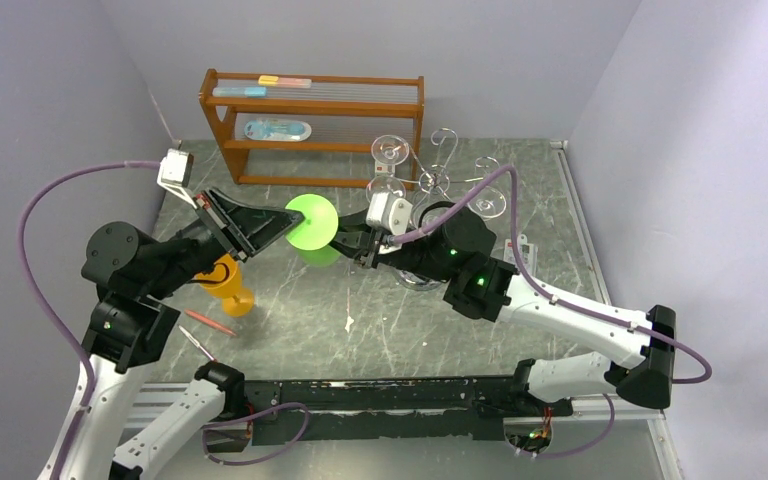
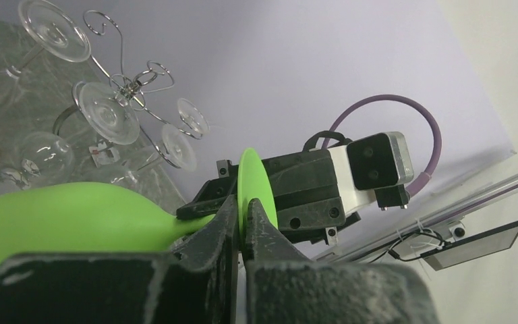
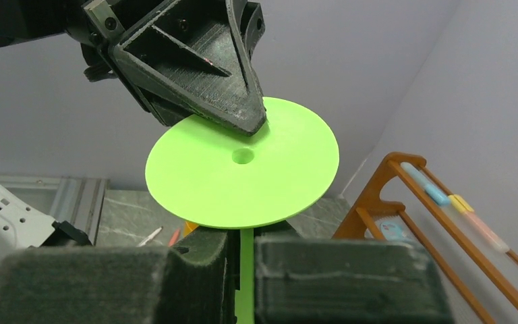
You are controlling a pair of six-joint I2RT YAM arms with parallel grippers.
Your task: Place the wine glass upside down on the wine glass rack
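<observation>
At left of centre in the top view, the left gripper (image 1: 282, 224) has its jaws narrowed onto the rim of the green wine glass's foot. It is a shallow edge pinch, so I judge the thin disc could slip or pivot if this hold had to bear the weight alone. The wine glass (image 1: 312, 230) hangs clear of the table (image 1: 360, 320) at the frame's centre, between both arms. Just right of it, the right gripper (image 1: 358, 244) is clamped on the stem below the foot. With two arms locked on one rigid piece, any move out of step could twist the stem or wrench it loose.

Upper right of centre stands the wine glass rack (image 1: 438, 165), its curled arms already carrying clear glasses (image 1: 390, 152). A careless swing could knock them or tip the stand, and the right arm's purple cable (image 1: 480, 185) loops close by.

For room, an orange goblet (image 1: 228, 285) sits under the left arm at lower left; bare table lies at lower centre; the wooden shelf (image 1: 310, 110) bounds the top; walls close in on both sides.
</observation>
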